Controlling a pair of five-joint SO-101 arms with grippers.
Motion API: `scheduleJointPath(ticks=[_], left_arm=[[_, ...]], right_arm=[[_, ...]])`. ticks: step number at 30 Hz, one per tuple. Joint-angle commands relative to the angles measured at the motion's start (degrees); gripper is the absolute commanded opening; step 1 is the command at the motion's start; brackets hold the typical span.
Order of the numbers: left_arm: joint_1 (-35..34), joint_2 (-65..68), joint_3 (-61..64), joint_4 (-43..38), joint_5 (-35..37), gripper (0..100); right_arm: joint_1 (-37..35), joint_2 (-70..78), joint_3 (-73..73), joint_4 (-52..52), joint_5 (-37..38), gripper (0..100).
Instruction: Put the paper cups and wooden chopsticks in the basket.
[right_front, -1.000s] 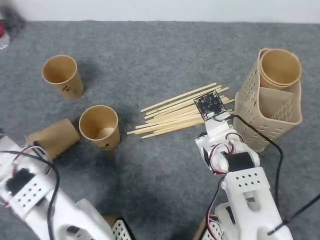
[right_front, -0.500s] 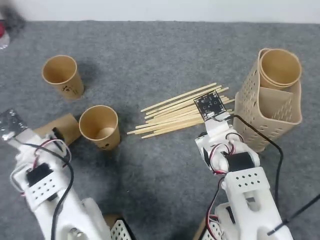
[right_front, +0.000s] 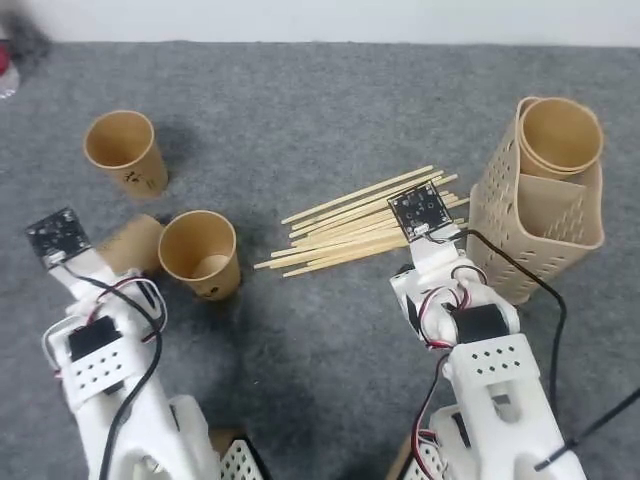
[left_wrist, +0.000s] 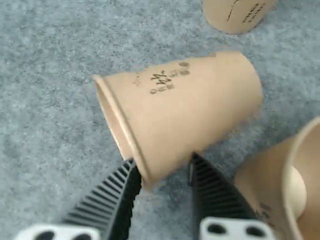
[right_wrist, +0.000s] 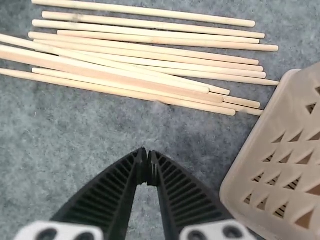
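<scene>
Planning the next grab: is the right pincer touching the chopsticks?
Apart. The right wrist view shows bare grey mat between the tips of the shut right pincer and the nearest of the chopsticks.

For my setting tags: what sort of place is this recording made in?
Likely a lab or hobby test bench, not a kitchen: a grey felt-like mat, two white arms with bare wiring, and loose chopsticks beside a basket.
</scene>
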Motion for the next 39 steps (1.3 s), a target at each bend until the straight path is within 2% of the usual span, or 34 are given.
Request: scheduleJointPath(ticks=[1, 3, 6, 12, 17, 23, 27, 31, 35, 39], left_arm=[[0.4, -0.9, -1.9, -0.1, 0.1, 13], [0.4, -1.2, -2.1, -0.2, 0.1, 11], [1.3, -1.2, -2.3, -2.8, 0.1, 2], [1.0, -1.3, -5.1, -5.5, 0.4, 1], [1.2, -1.3, -13.6, 2.1, 0.4, 1], [2.3, -1.3, -32.3, 16.9, -0.1, 1], [10.5, -0.9, -48.8, 29.5, -5.4, 1], [24.7, -0.7, -66.7, 39.7, -11.8, 1], [38.7, 1.2, -82.8, 46.6, -19.3, 1], [45.5, 10.8, -95.9, 53.7, -23.3, 1]], right_arm=[[0.5, -1.7, -0.5, -0.9, -0.6, 0.9], [0.5, -1.6, -0.5, -0.9, -0.6, 0.9], [0.5, -1.5, -0.5, -1.0, -0.6, 0.9], [0.5, -1.5, 0.0, -1.3, -0.6, 0.9], [-0.6, -1.5, 0.7, -2.4, -0.6, 0.9], [-0.9, -1.7, 0.7, -2.3, -0.6, 0.9], [-1.1, -1.7, 0.7, -2.3, -0.6, 0.9], [-1.1, -1.7, 0.7, -2.3, -0.6, 0.9], [-1.0, -1.7, 0.7, -2.3, -0.6, 0.9], [-0.6, -1.7, 0.7, -2.3, -0.6, 0.8]])
